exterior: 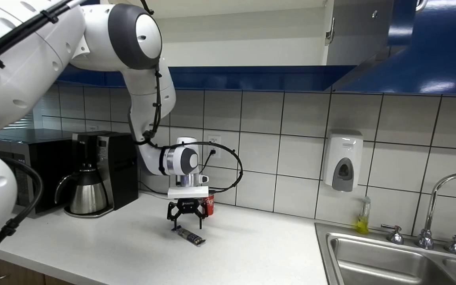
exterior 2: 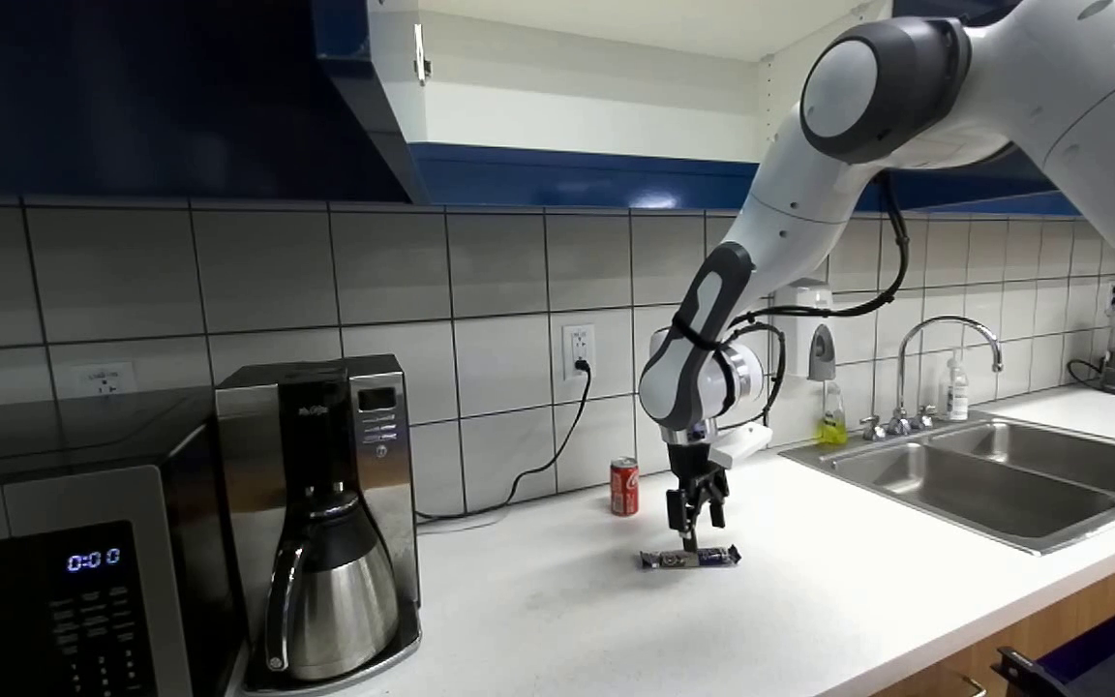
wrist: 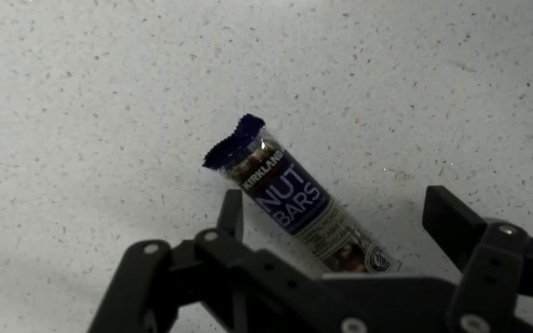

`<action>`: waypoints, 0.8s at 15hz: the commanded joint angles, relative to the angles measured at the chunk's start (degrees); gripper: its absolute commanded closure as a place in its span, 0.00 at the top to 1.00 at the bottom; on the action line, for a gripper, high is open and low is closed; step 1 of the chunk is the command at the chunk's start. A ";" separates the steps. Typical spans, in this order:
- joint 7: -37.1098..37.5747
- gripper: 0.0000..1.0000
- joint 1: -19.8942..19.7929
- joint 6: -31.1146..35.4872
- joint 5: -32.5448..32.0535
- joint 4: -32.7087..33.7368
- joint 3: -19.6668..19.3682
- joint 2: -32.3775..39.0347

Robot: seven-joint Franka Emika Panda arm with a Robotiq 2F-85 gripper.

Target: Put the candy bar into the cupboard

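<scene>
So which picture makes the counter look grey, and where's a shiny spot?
Wrist view: dull grey counter, but big letters on the candy bar readable; both exterior views: whiter counter; in an exterior view, a glare spot on the blue lower edge of the cupboard.

A white robot arm (exterior 2: 790,227) angles down above the candy bar (wrist: 308,203), its wrist (exterior: 189,159) over the bar and black gripper (exterior: 187,227) pointing downward, two fingers (wrist: 451,222) spread apart with the bar between them in the wrist view; whether a fingertip touches the bar cannot be told.
</scene>
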 commanded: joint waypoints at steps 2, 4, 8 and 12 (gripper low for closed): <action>-5.77 1.00 -1.71 -1.44 -3.94 1.74 1.29 0.67; -7.43 1.00 -1.96 -0.83 -4.43 1.71 1.78 0.94; -9.71 1.00 -2.32 0.28 -3.98 1.69 3.06 1.41; -12.81 1.00 -3.04 0.57 -3.83 2.02 4.69 2.04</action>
